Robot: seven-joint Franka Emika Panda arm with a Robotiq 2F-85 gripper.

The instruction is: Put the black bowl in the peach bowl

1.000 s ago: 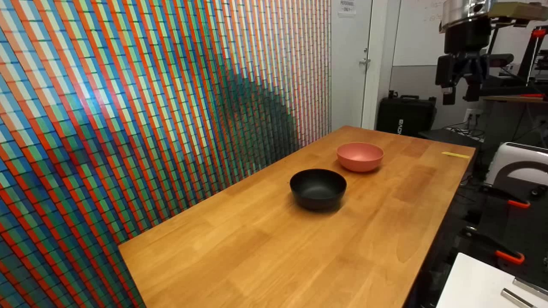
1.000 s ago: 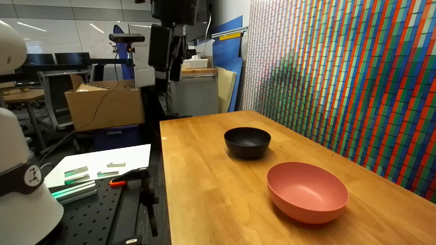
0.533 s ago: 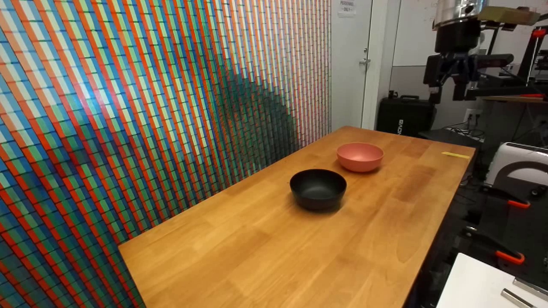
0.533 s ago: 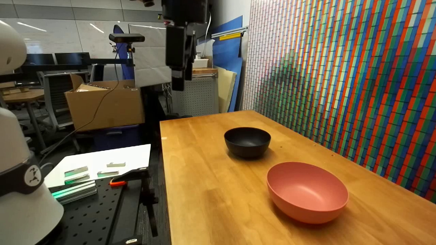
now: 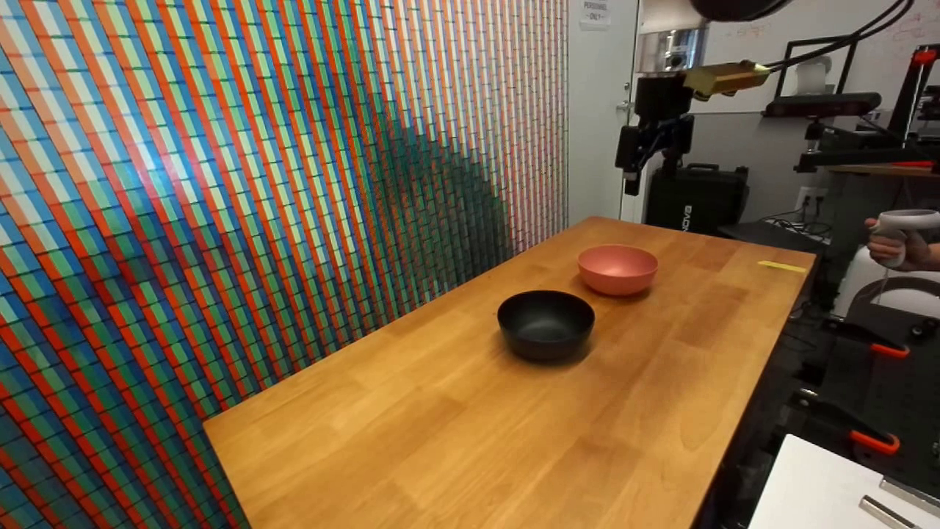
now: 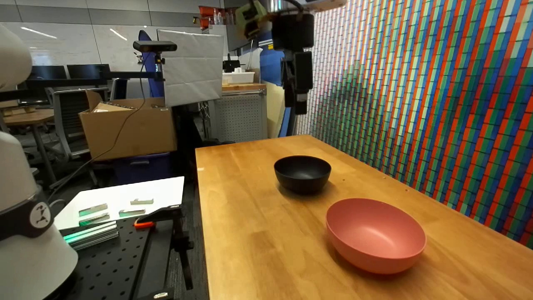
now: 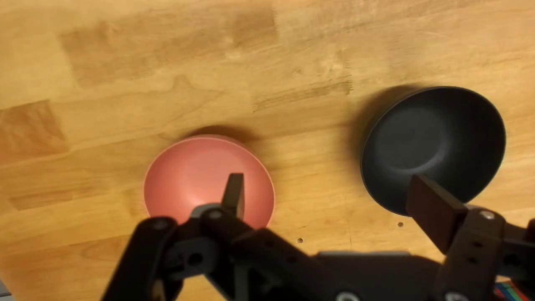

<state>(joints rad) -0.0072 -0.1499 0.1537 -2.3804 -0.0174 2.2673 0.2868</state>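
Note:
The black bowl (image 5: 546,327) stands upright and empty on the wooden table; it also shows in an exterior view (image 6: 302,175) and at the right in the wrist view (image 7: 434,138). The peach bowl (image 5: 617,272) stands upright and empty beside it with a gap between; it also shows in an exterior view (image 6: 374,235) and at the left in the wrist view (image 7: 196,175). My gripper (image 5: 651,176) is open and empty, high above the table, apart from both bowls; it also shows in an exterior view (image 6: 296,106). In the wrist view its wide-apart fingers (image 7: 327,179) partly cover both bowls.
The wooden table (image 5: 440,433) runs along a wall of multicoloured strips (image 5: 257,184). A white board (image 6: 137,191) with metal pieces lies beside the table. A person's hand (image 5: 907,246) holds a white controller at the edge of an exterior view. A cardboard box (image 6: 129,129) stands behind.
My gripper has moved sideways towards the patterned wall, leftward in an exterior view and rightward in an exterior view. It stays open. Both bowls have not moved. A hand with a controller has appeared.

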